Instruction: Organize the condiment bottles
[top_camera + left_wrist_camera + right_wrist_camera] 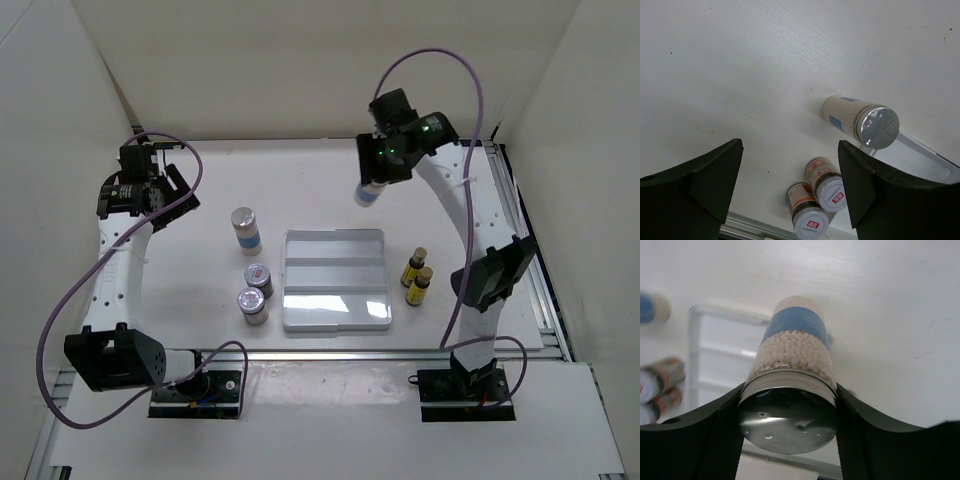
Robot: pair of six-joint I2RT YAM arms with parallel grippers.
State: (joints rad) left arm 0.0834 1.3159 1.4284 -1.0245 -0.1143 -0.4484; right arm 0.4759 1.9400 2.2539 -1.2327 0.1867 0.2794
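Left arm (120,262) reaching far left, left gripper (790,150) spread wide, right arm (458,205) arched inward, right gripper (787,412) clamped around a shaker (796,340) near its cap

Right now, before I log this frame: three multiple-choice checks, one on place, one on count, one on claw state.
1. Relative to the white tray, where do the tiny yellow bottles stand?
A. on it
B. to its right, on the table
C. to its left

2. How many squat silver-lidded jars are in view?
A. two
B. one
C. four

3. The right claw is:
A. open and empty
B. shut on a jar
C. shut on the blue-banded shaker

Answers:
1 B: the top view shows both beside the tray's right edge.
2 A: a pair stands left of the tray.
3 C: the right wrist view shows it clamped on the shaker's silver cap.
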